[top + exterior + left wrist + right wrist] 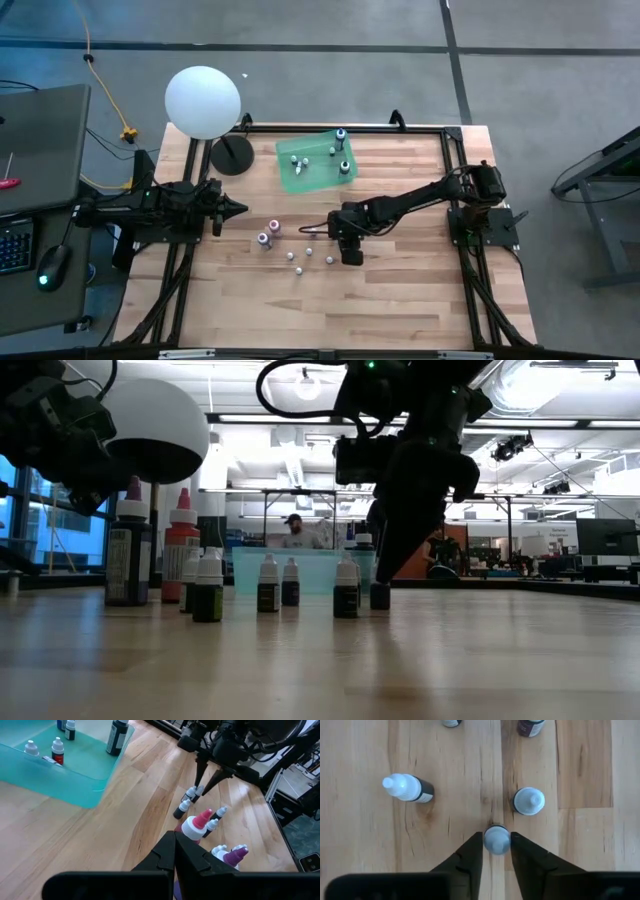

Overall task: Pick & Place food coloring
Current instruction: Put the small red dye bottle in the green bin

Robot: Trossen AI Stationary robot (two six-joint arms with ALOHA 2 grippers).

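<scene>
Several tiny food coloring bottles with whitish caps stand on the wooden table around (300, 258). My right gripper (497, 843) is down among them, shut on one bottle (380, 597) that stands on the table. Two loose bottles (407, 788) (529, 801) stand just beyond it. Two slightly larger bottles, one pink-tipped (195, 824) and one purple-tipped (235, 856), stand nearer my left gripper (238, 208). That gripper is shut and hovers at the table's left. A green tray (298, 178) at the far middle holds a few more bottles. My right gripper pinches the bottle's whitish cap (497, 836) between its two fingers, one finger (472, 852) on each side. The fingers come steeply from above, slanting in from the table's right. The bottle stands upright with its base on the table.
A big white globe (203, 100) on a black round base (232, 155) stands at the far left. Black frame rails run along the table's edges. Bare wood lies toward the near edge. A laptop and mouse sit off the table to the left.
</scene>
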